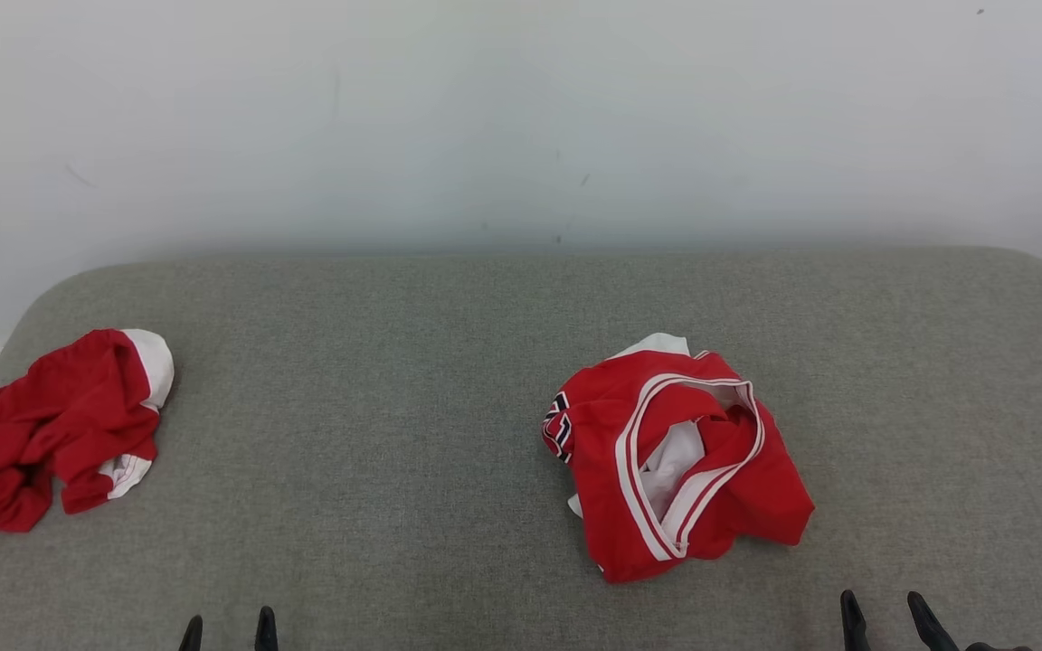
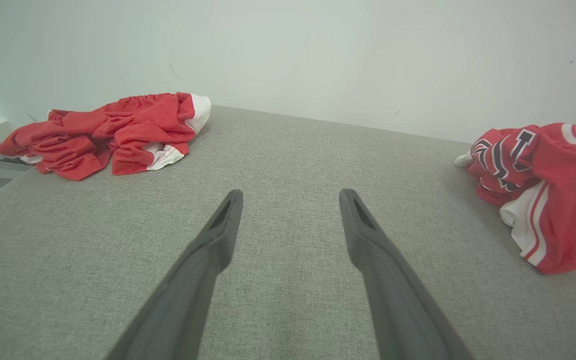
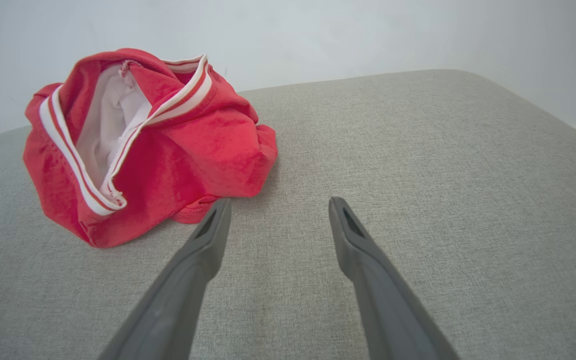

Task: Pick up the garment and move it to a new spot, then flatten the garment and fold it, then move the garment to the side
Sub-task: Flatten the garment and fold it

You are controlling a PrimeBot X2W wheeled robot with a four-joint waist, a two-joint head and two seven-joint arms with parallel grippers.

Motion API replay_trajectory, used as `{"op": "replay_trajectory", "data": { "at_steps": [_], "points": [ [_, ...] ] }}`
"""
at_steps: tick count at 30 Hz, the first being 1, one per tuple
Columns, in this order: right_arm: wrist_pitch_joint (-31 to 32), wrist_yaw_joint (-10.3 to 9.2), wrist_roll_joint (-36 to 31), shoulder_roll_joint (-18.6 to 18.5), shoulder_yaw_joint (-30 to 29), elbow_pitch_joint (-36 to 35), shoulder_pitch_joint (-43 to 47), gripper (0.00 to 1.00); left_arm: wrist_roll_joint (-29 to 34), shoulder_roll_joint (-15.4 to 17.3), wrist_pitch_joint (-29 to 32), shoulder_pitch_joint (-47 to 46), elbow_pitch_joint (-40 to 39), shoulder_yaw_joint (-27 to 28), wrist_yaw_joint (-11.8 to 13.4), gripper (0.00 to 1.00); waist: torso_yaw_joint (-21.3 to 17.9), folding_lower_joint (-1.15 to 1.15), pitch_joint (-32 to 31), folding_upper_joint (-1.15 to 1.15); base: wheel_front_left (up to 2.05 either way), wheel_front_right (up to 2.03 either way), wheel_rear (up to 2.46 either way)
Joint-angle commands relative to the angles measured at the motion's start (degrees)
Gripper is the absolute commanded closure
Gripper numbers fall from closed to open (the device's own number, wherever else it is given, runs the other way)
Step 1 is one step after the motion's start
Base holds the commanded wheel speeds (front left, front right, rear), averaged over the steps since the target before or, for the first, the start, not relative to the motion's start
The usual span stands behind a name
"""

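A crumpled red garment with white-and-red striped trim and dark lettering lies bunched on the grey padded surface, right of centre. The left wrist view shows it at the right edge as the garment, and it sits up left of my fingers as the garment in the right wrist view. My left gripper is at the bottom edge, open and empty, well left of it; its fingers spread over bare fabric as the left gripper. My right gripper is open and empty, just short of the garment's near right side, seen as the right gripper.
A second crumpled red-and-white garment lies at the surface's far left edge, also seen as that garment. A white wall stands behind the grey padded surface, whose corners are rounded.
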Motion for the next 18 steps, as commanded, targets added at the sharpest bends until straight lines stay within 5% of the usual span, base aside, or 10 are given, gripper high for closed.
{"op": "replay_trajectory", "data": {
  "at_steps": [1, 12, 18],
  "points": [
    [-0.2, -0.13, 0.2, 0.0, 0.1, 0.1, 0.1, 0.0, 0.2, -0.2, -0.2, -0.6, 0.4, -0.1, -0.3, 0.0, 0.1, 0.0, 0.1, 0.0, 0.0, 0.0, 0.0],
    [4.6, -0.13, -0.2, 0.0, 10.0, -4.3, -6.4, 0.0, -0.8, -0.3, -0.2, -1.6, 1.2, -1.1, -0.7, 0.0, 2.0, 0.0, 1.1, 0.0, 0.0, 0.0, 0.0],
    [11.6, -0.13, -0.3, -0.1, 15.5, 0.5, -13.4, 0.0, -1.6, -0.3, -0.2, -2.2, 1.4, -2.3, -0.6, 0.0, 4.1, 0.0, 1.7, 0.0, 0.0, 0.0, 0.0]
  ]
}}
